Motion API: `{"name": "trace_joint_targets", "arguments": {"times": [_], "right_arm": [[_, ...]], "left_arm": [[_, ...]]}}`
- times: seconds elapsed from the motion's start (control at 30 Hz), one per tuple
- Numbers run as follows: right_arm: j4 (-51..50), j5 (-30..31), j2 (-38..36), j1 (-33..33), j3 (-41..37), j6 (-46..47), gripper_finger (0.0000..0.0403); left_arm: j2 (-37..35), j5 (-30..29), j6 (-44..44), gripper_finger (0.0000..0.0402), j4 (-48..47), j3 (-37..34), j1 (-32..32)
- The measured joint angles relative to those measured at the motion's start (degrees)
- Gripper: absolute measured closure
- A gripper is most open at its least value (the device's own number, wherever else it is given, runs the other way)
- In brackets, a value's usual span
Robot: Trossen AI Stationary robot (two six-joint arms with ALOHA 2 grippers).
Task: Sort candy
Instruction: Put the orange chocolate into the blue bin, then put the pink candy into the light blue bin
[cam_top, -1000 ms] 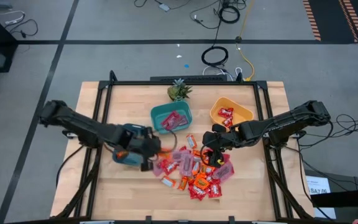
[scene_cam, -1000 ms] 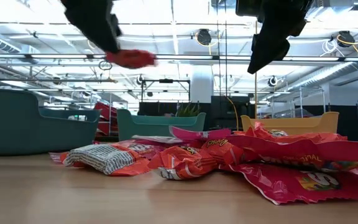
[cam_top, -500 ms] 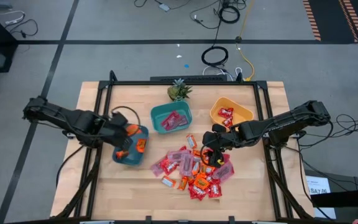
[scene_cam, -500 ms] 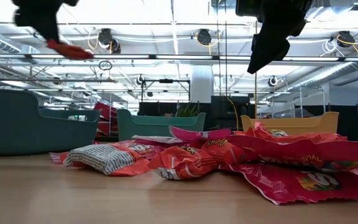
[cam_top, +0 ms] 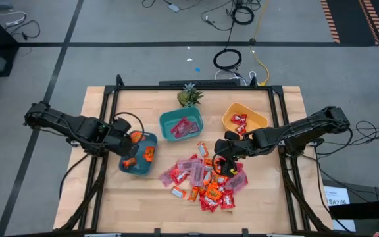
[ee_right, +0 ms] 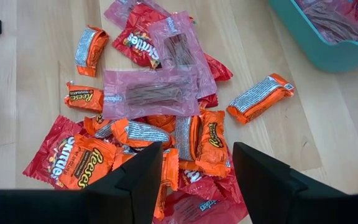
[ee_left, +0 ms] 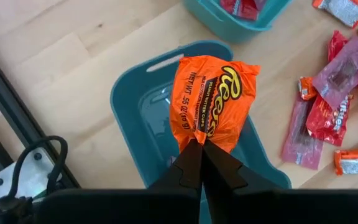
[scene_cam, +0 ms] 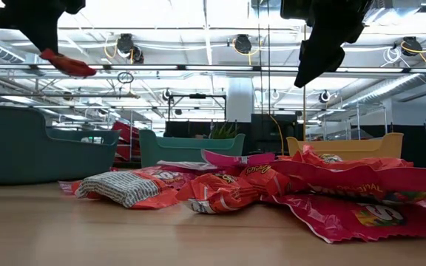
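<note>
Left arm swung back; its fingers (ee_left: 199,163) pinch an orange candy (ee_left: 211,99) over the teal bowl (ee_left: 129,106)

The bench (cam_top: 110,197) is pale, matt wood with visible grain. The candy (ee_right: 166,124) wears glossy, crinkled wrappers, some of clear pink film. The teal bin (ee_left: 129,106) is smooth plastic with a slight sheen.
</note>
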Motion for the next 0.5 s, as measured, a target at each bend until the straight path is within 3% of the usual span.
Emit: {"name": "trace_joint_targets", "arguments": {"times": [0.5], "right_arm": [[-0.13, -0.01, 0.00, 0.00, 0.00, -0.02, 0.0216]], "left_arm": [[0.00, 0.43, -0.07, 0.0348, 0.15, -0.02, 0.00]]}}
